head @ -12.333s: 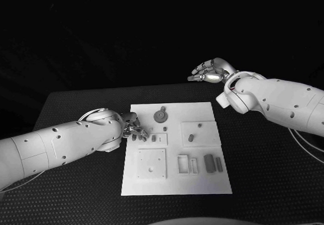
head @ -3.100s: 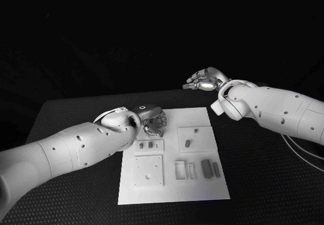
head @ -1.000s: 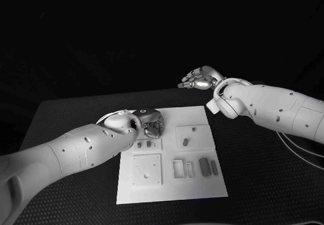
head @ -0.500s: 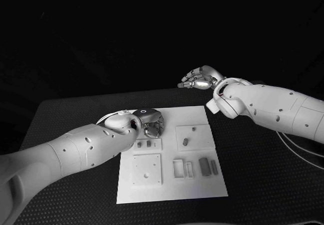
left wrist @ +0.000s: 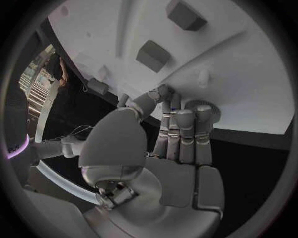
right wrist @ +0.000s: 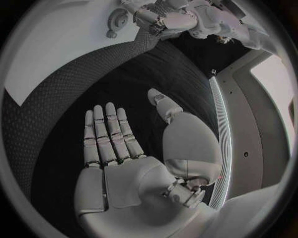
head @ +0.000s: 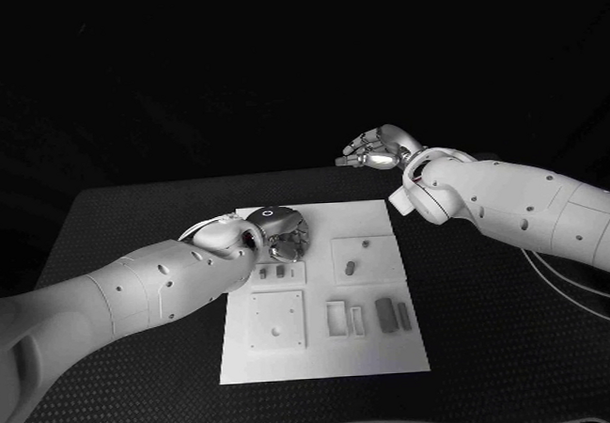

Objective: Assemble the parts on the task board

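Observation:
The white task board (head: 325, 356) lies in the middle of the black table. My left hand (head: 281, 233) is down at the board's far left part, its fingers (left wrist: 181, 130) curled in toward the thumb over a round toothed part (left wrist: 210, 108). That round part (right wrist: 118, 20) lies flat on the board with the fingertips at its rim; whether it is gripped I cannot tell. Small dark parts (head: 348, 265) stand in the board's recesses, and two bars (head: 386, 313) lie near its right edge. My right hand (head: 373, 148) hangs raised beyond the table's far edge, fingers (right wrist: 109, 134) spread, holding nothing.
A square plate (head: 278, 318) and a narrow frame (head: 336, 317) sit in the board's near half. Two small blocks (left wrist: 152, 54) stand on the board just past my left fingertips. Black table surface (head: 499, 297) borders the board on both sides.
Since 12 s ago my left hand went from the board's left edge to the round part at its far end. Over the last second both hands have hardly moved.

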Available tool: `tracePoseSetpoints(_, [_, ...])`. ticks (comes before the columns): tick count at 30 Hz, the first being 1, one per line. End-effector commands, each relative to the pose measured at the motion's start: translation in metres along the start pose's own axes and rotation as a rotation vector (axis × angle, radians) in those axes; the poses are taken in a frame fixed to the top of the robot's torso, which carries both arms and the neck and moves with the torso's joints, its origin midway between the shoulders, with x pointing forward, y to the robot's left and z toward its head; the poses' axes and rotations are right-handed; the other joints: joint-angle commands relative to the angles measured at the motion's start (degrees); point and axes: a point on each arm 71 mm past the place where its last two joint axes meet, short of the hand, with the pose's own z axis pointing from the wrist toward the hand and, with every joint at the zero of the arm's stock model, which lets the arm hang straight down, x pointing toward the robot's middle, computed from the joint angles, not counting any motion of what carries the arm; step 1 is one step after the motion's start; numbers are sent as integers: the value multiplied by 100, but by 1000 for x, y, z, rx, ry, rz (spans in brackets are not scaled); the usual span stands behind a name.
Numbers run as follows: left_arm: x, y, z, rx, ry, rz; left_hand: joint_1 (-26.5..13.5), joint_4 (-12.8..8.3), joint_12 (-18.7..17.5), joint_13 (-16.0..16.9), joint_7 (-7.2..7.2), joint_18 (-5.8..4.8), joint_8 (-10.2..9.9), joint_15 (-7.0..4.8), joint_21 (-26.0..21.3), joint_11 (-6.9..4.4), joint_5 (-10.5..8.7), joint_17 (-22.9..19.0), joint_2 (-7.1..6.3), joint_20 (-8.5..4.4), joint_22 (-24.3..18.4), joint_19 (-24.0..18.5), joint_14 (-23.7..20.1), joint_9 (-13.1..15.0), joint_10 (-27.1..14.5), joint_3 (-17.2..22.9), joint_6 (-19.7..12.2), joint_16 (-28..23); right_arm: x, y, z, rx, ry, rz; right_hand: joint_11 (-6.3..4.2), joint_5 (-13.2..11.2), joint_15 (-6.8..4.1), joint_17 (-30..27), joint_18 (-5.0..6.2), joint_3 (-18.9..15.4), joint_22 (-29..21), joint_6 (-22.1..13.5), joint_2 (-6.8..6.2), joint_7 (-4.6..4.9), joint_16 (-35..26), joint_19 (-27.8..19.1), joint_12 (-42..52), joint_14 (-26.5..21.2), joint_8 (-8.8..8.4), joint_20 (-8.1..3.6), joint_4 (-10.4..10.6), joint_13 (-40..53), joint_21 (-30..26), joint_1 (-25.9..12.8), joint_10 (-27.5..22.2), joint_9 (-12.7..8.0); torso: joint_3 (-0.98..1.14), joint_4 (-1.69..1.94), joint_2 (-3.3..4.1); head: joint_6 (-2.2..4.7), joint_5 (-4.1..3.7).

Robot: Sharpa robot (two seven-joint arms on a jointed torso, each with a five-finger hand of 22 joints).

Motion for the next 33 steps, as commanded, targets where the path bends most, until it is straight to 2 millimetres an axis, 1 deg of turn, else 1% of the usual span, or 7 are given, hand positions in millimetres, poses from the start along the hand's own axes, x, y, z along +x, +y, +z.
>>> tracePoseSetpoints(1, [0, -2, -3, 23, -39, -19, 136, 2, 57, 46, -7, 418, 2, -23, 0, 7, 19, -25, 138, -131, -16, 87, 78, 2, 327, 31, 39, -35, 1, 1, 0, -9, 11, 0, 32, 37, 5, -7, -68, -7, 8, -39, 17, 125, 34, 38, -27, -53, 33, -13, 42, -6, -34, -32, 2, -5, 2, -3, -1, 10, 1])
tracePoseSetpoints(5, [-5, -2, -7, 29, -62, -39, 128, 1, 42, 51, -15, 416, 1, -32, -1, -2, 20, -45, 142, -147, -24, 122, 127, 11, 355, 38, 60, -52, 0, 1, -1, -8, 10, 0, 32, 38, 5, -8, -67, -8, 9, -39, 16, 125, 35, 38, -27, -54, 33, -13, 42, -6, -35, -33, 2, -6, 4, 1, -3, 16, 0])
tracePoseSetpoints(11, [-14, -3, -9, 36, -103, -68, 124, 0, 33, 55, -19, 414, -1, -38, -1, -8, 20, -55, 146, -159, -27, 144, 158, 18, 375, 40, 70, -60, -1, 0, -1, -7, 8, 0, 33, 39, 5, -9, -67, -9, 12, -39, 16, 125, 36, 39, -27, -54, 34, -13, 43, -6, -37, -33, 2, -6, 0, 12, -6, 38, 7])
tracePoseSetpoints(19, [-30, -2, -13, 31, -147, -120, 125, -1, 24, 57, -21, 413, -7, -43, 0, -12, 21, -63, 150, -168, -30, 162, 180, 24, 389, 45, 73, -67, -1, -1, -2, -7, 7, -1, 33, 41, 5, -11, -67, -10, 15, -39, 15, 125, 38, 39, -27, -54, 35, -13, 43, -6, -40, -34, 2, -7, -2, 8, -4, 65, 30])
tracePoseSetpoints(27, [-30, 13, -26, -8, -97, -182, 113, 2, 14, 58, -19, 410, -12, -44, 0, -13, 18, -69, 154, -173, -31, 172, 194, 28, 396, 42, 72, -72, -3, -2, -2, -4, 5, -2, 33, 42, 5, -13, -67, -11, 18, -39, 14, 125, 39, 40, -27, -54, 35, -14, 43, -6, -43, -33, 1, -8, 1, 13, -9, 69, 45])
tracePoseSetpoints(29, [-29, 16, -29, -15, -90, -188, 111, 2, 13, 58, -19, 409, -13, -45, -1, -14, 19, -69, 156, -174, -31, 173, 196, 28, 397, 42, 72, -73, -3, -2, -2, -3, 5, -2, 33, 42, 5, -13, -66, -11, 18, -39, 14, 125, 40, 40, -27, -54, 36, -14, 43, -6, -44, -33, 1, -8, -1, 18, -6, 71, 49])
tracePoseSetpoints(33, [-29, 23, -36, -32, -84, -189, 108, 2, 8, 58, -18, 408, -16, -45, -2, -14, 21, -71, 160, -175, -32, 174, 199, 30, 399, 42, 70, -75, -4, -3, -3, -2, 4, -2, 33, 43, 5, -14, -66, -11, 19, -39, 14, 125, 41, 41, -27, -54, 36, -14, 43, -6, -45, -33, 2, -8, -5, 14, -1, 60, 57])
